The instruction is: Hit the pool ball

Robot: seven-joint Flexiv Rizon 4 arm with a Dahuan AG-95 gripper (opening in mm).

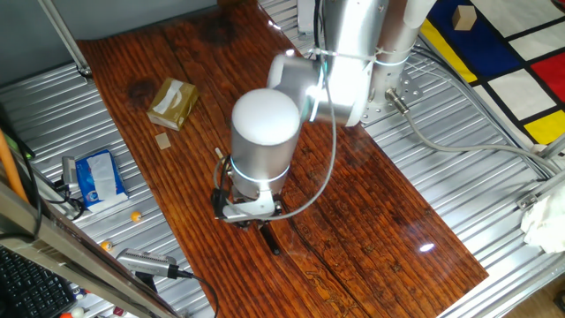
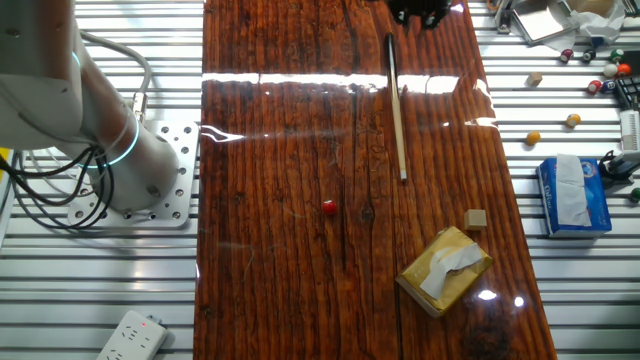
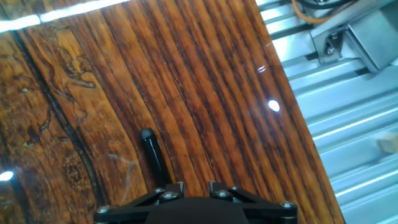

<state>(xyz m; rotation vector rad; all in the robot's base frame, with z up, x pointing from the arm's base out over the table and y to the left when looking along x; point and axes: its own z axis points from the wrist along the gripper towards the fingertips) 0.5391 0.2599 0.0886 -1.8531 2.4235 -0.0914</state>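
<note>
The pool ball [image 2: 329, 207], tiny, glossy and red, lies on the dark wooden table [image 2: 270, 130], near its middle. The arm hides it in the one fixed view. A thin cue stick [image 2: 397, 110] lies on the table, its pale tip about a hand's width from the ball. My gripper [image 2: 418, 12] is at the cue's far end and also shows in the one fixed view [image 1: 252, 212]. In the hand view the gripper [image 3: 193, 186] has its fingers [image 3: 171, 188] apart with bare wood between them. The cue's black butt [image 3: 150, 149] runs under the left finger.
A tan tissue box [image 2: 445, 270] and a small tan block [image 2: 476, 219] sit beside the ball's end of the table. A blue tissue pack [image 2: 575, 195] and several small coloured balls [image 2: 533, 138] lie on the metal surface beside the table. The arm's base [image 2: 120, 160] stands on the other side.
</note>
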